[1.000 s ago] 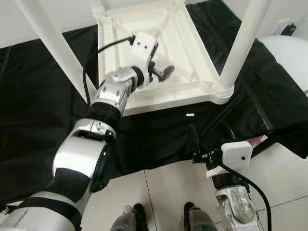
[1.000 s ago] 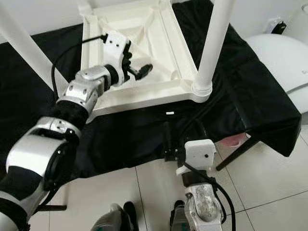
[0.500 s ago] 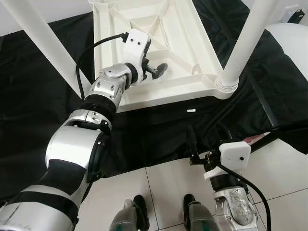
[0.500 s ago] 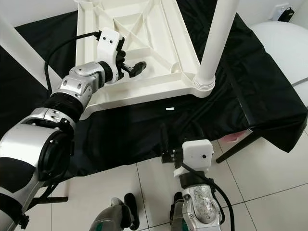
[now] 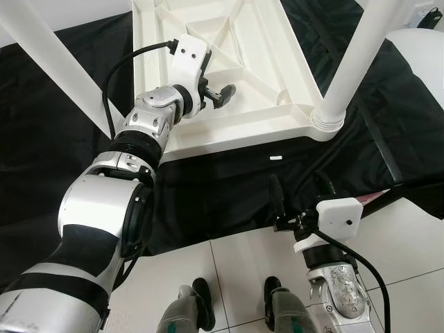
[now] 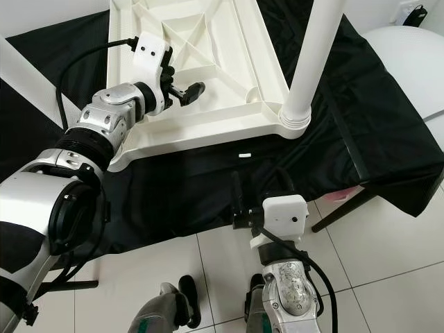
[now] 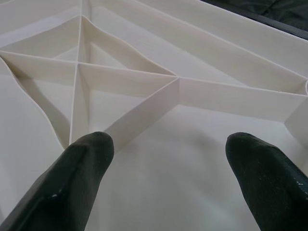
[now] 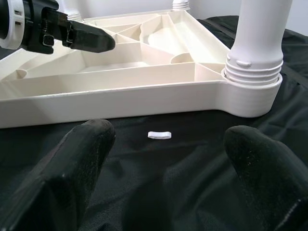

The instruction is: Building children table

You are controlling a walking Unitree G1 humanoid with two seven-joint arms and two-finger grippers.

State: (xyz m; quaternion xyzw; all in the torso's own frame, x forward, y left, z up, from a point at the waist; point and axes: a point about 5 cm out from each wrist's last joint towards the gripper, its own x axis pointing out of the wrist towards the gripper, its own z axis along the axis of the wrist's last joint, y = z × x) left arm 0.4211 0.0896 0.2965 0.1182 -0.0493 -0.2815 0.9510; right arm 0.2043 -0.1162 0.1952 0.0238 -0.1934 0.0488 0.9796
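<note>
Lying upside down on a black cloth (image 5: 62, 159), the white table (image 5: 257, 76) has legs (image 5: 354, 59) pointing up. Left gripper (image 5: 223, 92) hovers over its ribbed underside, fingers spread apart; right gripper (image 5: 298, 198), likewise spread, waits near a small white piece (image 5: 275, 159).

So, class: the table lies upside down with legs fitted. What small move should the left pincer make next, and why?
Probably lower the left pincer onto the rib under it and close. Its fingers are open, hovering over the table underside, holding nothing.
</note>
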